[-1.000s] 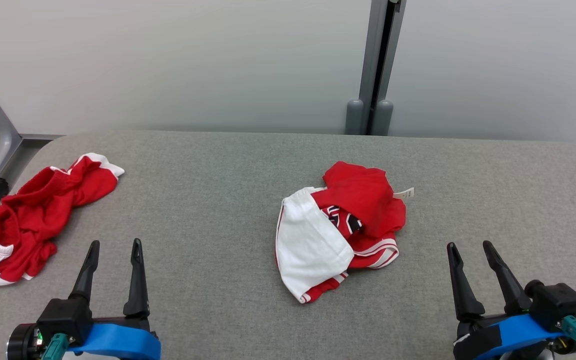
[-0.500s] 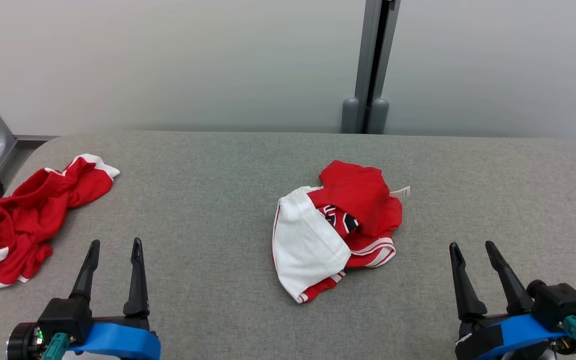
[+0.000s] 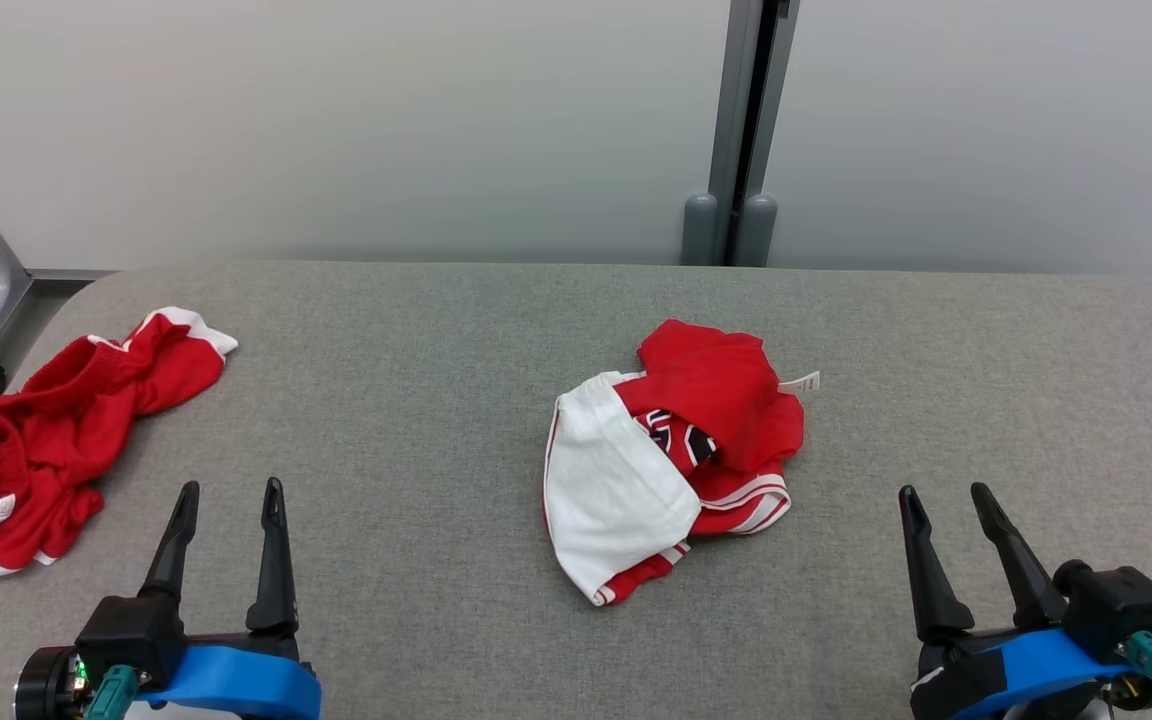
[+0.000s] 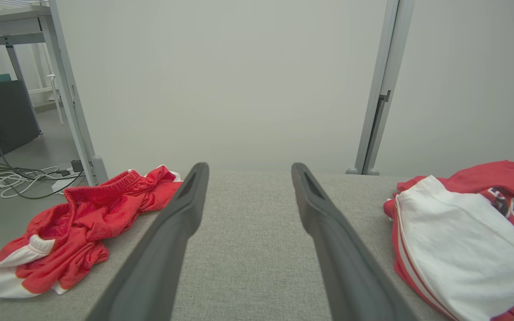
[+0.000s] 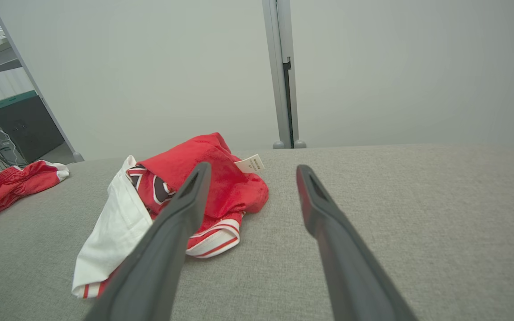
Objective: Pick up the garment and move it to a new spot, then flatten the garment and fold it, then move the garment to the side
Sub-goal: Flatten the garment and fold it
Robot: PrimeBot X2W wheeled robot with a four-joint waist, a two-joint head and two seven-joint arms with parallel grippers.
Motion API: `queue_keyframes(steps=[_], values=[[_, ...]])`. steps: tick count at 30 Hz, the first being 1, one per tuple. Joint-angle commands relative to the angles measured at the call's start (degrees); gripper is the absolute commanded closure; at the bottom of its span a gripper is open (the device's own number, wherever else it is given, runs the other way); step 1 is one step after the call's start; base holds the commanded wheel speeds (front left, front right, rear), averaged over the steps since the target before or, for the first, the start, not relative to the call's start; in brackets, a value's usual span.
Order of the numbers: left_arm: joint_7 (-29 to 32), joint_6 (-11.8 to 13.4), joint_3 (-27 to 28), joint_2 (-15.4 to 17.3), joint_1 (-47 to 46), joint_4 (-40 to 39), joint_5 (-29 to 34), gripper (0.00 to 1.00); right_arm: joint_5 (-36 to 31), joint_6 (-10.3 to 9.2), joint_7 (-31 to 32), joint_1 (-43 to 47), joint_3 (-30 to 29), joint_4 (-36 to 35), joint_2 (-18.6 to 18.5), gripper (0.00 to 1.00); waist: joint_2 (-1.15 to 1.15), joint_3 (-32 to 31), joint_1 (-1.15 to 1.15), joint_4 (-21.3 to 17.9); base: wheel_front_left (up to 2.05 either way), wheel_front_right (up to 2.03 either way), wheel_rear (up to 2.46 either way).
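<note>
One bench (image 3: 416, 340) carries two garments: one crumpled red-and-white garment (image 3: 636, 480) and one pair of red shorts (image 3: 66, 420). Two pincers: one left pincer (image 3: 232, 484), one right pincer (image 3: 942, 489). One white label (image 3: 802, 382).

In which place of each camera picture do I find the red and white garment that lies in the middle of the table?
Head view: the garment is at the centre, slightly right.
Left wrist view: it is at the right edge.
Right wrist view: it is left of centre.
Shared landmark: the upright grey post behind it.
</note>
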Motion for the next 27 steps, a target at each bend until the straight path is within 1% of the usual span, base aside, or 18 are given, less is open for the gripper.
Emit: queue_keyframes(steps=[1, 20, 23, 27], values=[[-0.2, -0.3, 0.2, 0.0, -0.8, 0.1, 0.4, 0.0, -0.3, 0.03, -0.1, 0.4, -0.1, 0.1, -0.2, 0.0, 0.0, 0.0, 0.0, 0.0, 0.0, 0.0, 0.0], [-0.2, -1.2, 1.3, -0.8, -0.9, 0.8, 1.5, 0.0, 0.2, 0.03, -0.3, 0.0, 0.2, 0.7, -0.2, 0.0, 0.0, -0.3, 0.0, -0.4, 0.0, 0.0, 0.0], [-0.2, -1.5, 0.6, -1.2, -1.5, 0.9, 1.7, 0.0, 0.2, 0.03, -0.2, -0.1, 0.3, 0.7, -0.2, 0.0, 0.0, -0.1, 0.0, -0.6, 0.0, 0.0, 0.0], [-0.2, -2.6, -0.9, -1.7, -3.3, 0.9, 2.5, 0.0, 0.1, 0.03, -0.3, -0.2, 0.4, 0.5, -0.2, 0.0, 0.0, 0.4, 0.0, -0.9, 0.0, 0.0, 0.0]])
